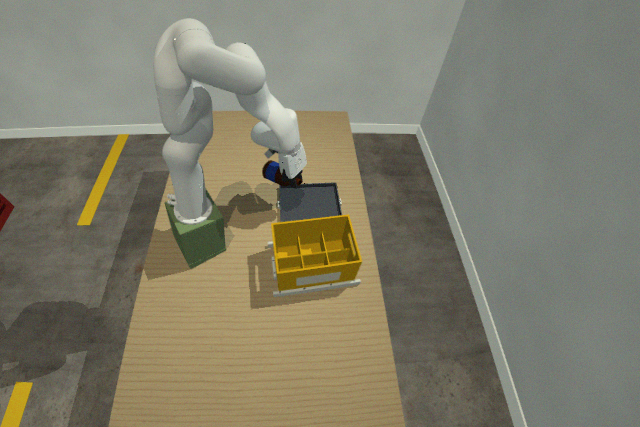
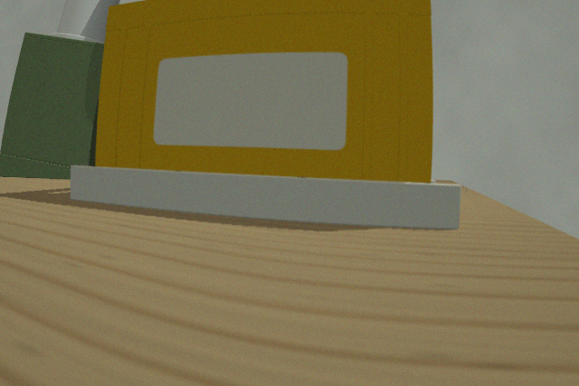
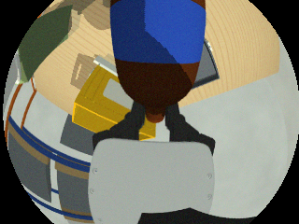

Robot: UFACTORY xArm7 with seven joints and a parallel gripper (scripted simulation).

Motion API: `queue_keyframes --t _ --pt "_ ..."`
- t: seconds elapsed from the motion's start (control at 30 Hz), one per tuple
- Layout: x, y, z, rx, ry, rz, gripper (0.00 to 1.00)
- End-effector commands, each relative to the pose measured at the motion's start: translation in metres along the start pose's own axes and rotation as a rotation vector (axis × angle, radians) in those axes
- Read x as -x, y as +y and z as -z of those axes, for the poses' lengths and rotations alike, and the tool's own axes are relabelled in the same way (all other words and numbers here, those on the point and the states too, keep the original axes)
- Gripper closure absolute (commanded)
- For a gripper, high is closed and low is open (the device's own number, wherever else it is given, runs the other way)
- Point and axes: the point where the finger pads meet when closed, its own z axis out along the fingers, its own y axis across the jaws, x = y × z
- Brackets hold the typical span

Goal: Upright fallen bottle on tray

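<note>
My gripper (image 1: 289, 180) is shut on the neck of a brown bottle (image 1: 272, 171) with a blue label. It holds the bottle tilted in the air, just above the far left corner of the dark grey tray (image 1: 309, 201). In the wrist view the bottle (image 3: 157, 50) fills the upper middle, with my two dark fingers clamped on its narrow neck. The yellow crate (image 1: 315, 250) with several compartments stands on a white base in front of the tray. In the exterior view the crate (image 2: 266, 82) hides the tray and the bottle.
The green pedestal (image 1: 196, 236) of my arm stands left of the tray. The wooden table top (image 1: 253, 334) runs toward the front. A room wall (image 1: 542, 153) stands to the right, beyond the table edge.
</note>
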Motion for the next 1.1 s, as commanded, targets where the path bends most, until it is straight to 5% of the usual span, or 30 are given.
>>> queue_keyframes --t 0.0,1.07 --pt "0.0008 0.001 0.0006 0.002 -0.002 0.0 1.0" --pt "-0.0032 0.0003 0.001 -0.013 -0.099 0.001 1.0"
